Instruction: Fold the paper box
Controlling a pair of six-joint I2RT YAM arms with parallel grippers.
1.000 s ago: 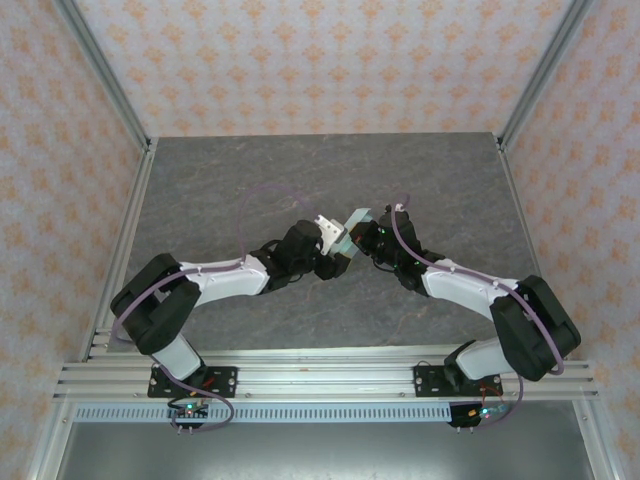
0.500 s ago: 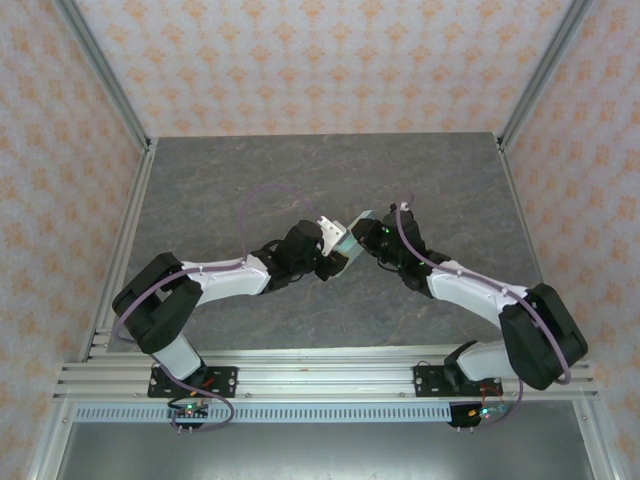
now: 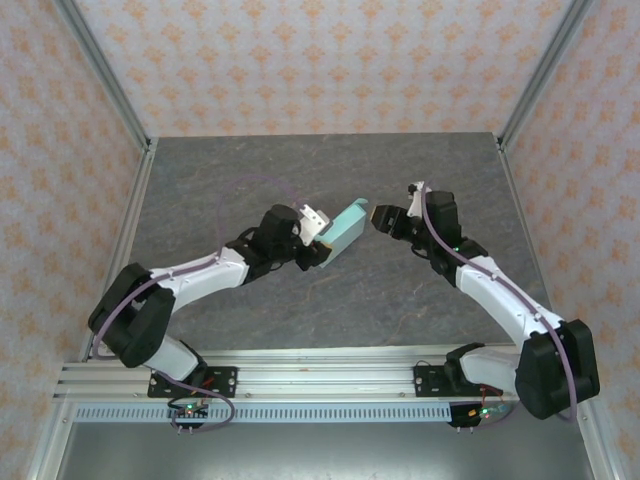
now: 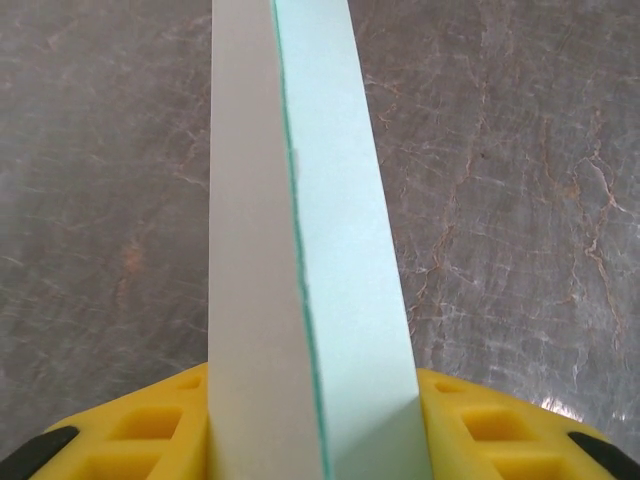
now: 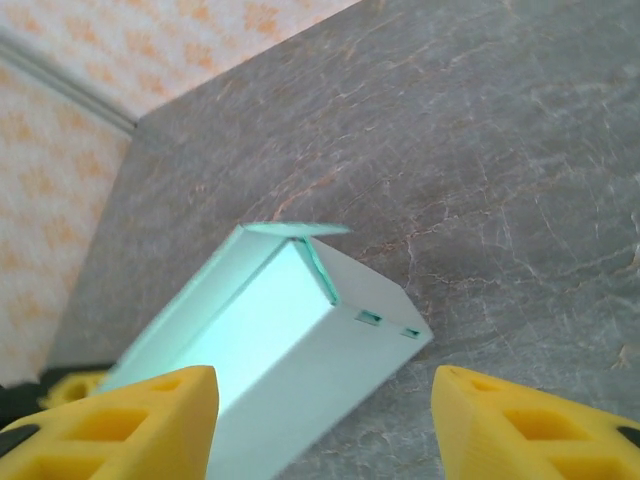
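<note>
While the pale mint-teal rectangular paper box [image 3: 345,228] sits tilted over the grey stone-patterned desk [image 3: 250,170], the left fingers [image 3: 320,240] clamp its lower end from 2 sides. The right fingers [image 3: 382,217] stand wide apart just beside its upper end, clear of the card.

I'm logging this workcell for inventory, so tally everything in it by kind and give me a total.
Paper box: 1
Robot arms: 2, the left arm and the right arm
Table: 1
Total: 4
</note>
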